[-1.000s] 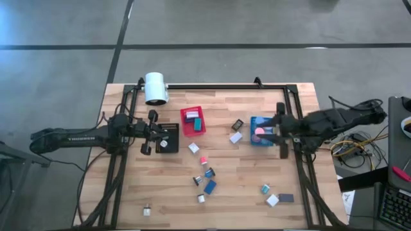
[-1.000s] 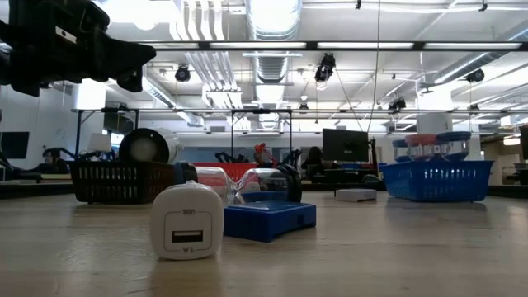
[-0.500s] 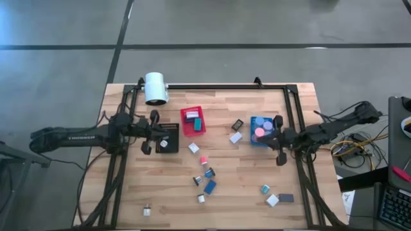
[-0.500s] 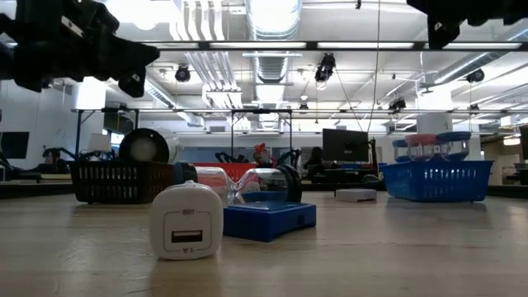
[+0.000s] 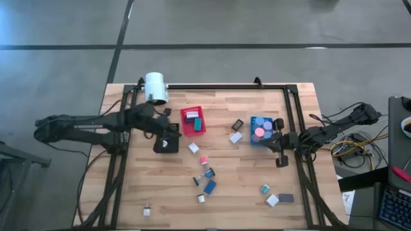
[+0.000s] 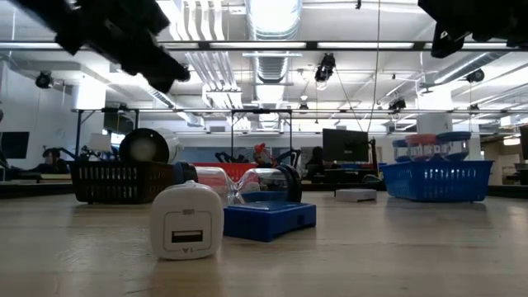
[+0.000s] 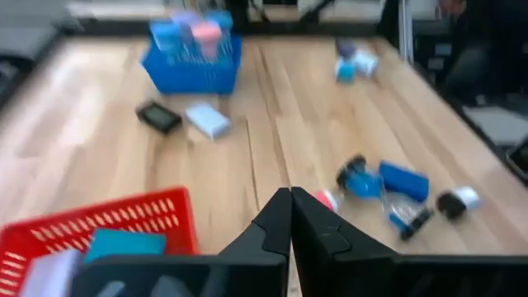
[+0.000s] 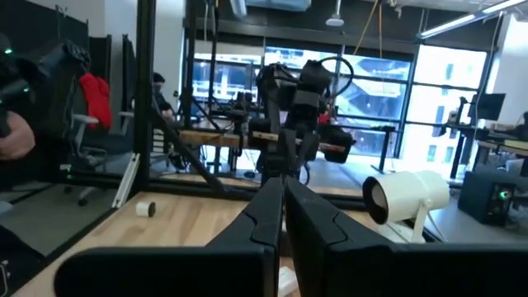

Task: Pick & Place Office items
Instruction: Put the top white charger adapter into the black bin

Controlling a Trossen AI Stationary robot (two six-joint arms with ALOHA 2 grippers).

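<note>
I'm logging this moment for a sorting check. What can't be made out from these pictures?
- Black bin, high view: the left gripper hangs over it, hiding its contents.
- Blue bin, high view: pink and blue lumps inside, too small to identify.
- Small loose pieces, high view: too tiny to name.
- Red bin, left wrist view: cut off by the edge and blurred.

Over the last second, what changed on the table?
The right gripper came down a little at the blue bin's right side and shut its jaws, empty. The left gripper swung a little further over the black bin, jaws shut throughout. Bins and loose items stayed put.
</note>
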